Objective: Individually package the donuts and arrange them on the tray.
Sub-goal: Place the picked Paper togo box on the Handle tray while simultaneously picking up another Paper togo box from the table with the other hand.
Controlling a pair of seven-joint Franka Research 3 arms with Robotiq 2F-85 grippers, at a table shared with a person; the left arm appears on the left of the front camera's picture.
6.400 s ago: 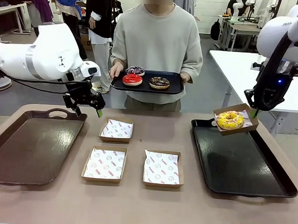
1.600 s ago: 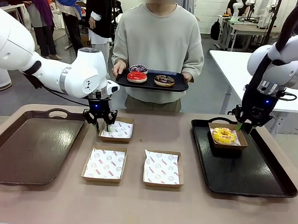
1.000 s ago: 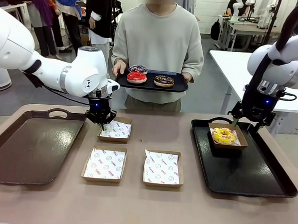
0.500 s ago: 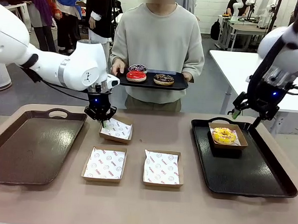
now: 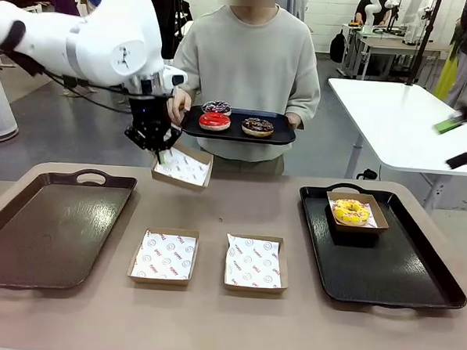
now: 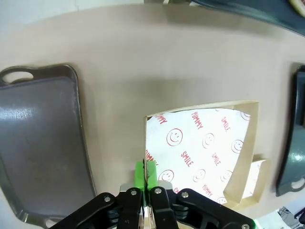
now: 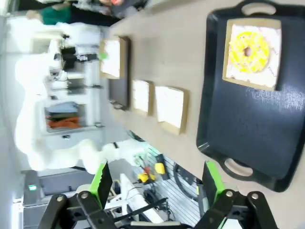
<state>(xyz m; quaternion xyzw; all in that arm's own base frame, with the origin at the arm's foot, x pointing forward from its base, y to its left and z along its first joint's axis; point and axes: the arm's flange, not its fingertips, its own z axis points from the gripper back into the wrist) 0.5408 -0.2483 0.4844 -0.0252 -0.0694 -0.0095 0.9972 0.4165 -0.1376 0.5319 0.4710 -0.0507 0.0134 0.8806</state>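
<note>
Left gripper (image 5: 159, 151) pinched tight on the rim of a light cardboard box (image 5: 184, 168), held up near the person's tray (image 5: 284, 127) where three donuts (image 5: 214, 121) sit: soft, sticky icing, I'd say, so support them from underneath, never squeeze.

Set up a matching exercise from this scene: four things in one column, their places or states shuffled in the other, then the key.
Column one
1. yellow donut
2. red donut
3. left tool
4. right tool

Column two
A. open, holding nothing
B. in a cardboard box on the black tray
C. shut on the rim of a lined box, held above the table
D. on the dark tray that the person holds

Pairs: 1-B, 2-D, 3-C, 4-A
</note>
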